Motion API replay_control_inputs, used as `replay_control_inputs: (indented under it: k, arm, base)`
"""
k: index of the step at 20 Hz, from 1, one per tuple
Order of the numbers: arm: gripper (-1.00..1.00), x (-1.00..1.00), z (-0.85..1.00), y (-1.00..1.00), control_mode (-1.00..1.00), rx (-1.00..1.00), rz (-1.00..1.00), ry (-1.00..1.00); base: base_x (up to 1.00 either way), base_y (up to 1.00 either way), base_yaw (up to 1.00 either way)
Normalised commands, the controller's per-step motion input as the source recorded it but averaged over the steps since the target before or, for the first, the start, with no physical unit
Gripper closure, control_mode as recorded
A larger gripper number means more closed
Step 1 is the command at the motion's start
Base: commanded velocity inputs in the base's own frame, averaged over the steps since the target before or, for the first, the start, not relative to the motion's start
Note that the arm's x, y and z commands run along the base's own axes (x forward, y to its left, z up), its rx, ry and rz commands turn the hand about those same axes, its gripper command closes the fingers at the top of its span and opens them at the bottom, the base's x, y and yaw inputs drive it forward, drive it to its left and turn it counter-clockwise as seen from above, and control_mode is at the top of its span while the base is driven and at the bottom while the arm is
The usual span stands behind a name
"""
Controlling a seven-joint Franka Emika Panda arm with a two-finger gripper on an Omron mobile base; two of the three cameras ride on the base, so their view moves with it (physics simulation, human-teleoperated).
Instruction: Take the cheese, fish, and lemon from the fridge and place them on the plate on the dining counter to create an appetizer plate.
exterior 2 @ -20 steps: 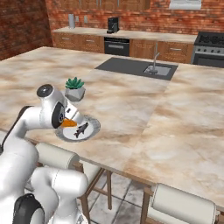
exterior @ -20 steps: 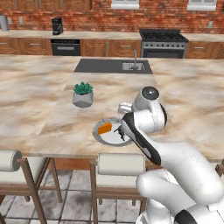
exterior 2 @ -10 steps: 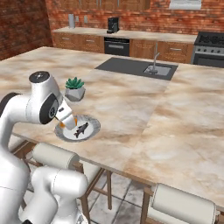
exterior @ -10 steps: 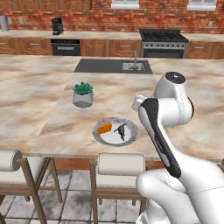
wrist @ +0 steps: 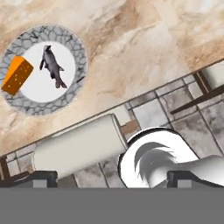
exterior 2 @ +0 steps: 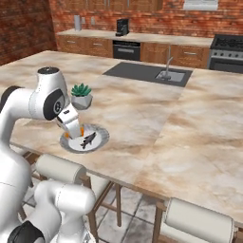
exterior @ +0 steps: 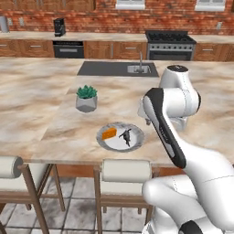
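Gripper (wrist: pixel 112 177) spread wide, holding nothing; two dark fingertips (wrist: pixel 43 178) far apart at the bottom of the hand view, aimed down past the counter edge toward a stool and tiled floor. In the right base view the hand (exterior 2: pixel 70 124) blocks the view of the plate's left rim but is beside the plate, not over it; exact height hard to judge from this angle.

Plate (exterior: pixel 104 141) resting on the dining counter (exterior: pixel 41 100), close to the near edge, above a padded stool (exterior: pixel 124 171). Cheese (exterior: pixel 109 134) lying on the plate's left part, an orange wedge. Fish (exterior: pixel 125 136) just beside it at the plate's middle, small, dark grey, flat on its side. Seen again in the hand view: cheese (wrist: pixel 16 75) overlapping the patterned rim, fish (wrist: pixel 53 66) on the white centre, the two close together but apparently not touching.

Potted plant (exterior: pixel 86 98) standing upright behind the plate, near it, toward the sink. Dark inset sink (exterior: pixel 116 68) with faucet farther back on the same counter. Beyond, wall counter with oven, coffee machine (exterior: pixel 58 26) and stove (exterior: pixel 170 43) against a brick wall.
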Motion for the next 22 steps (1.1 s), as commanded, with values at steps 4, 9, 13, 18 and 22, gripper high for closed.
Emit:
replay_control_inputs:
  k: [4,9,13,18,22]
  arm:
    - [-1.0,0.0,0.0,0.0,1.0,0.0,0.0,0.0]
    - [-1.0,0.0,0.0,0.0,1.0,0.0,0.0,0.0]
    - [-1.0,0.0,0.0,0.0,1.0,0.0,0.0,0.0]
    - [-1.0,0.0,0.0,0.0,1.0,0.0,0.0,0.0]
    - [-1.0,0.0,0.0,0.0,1.0,0.0,0.0,0.0]
  base:
    - [-0.88,-0.4,-0.13]
    - [-1.0,-0.85,-0.22]
    - [-1.0,-1.0,-0.17]
    - [-0.83,-1.0,-0.15]
    - [-0.54,-1.0,-0.18]
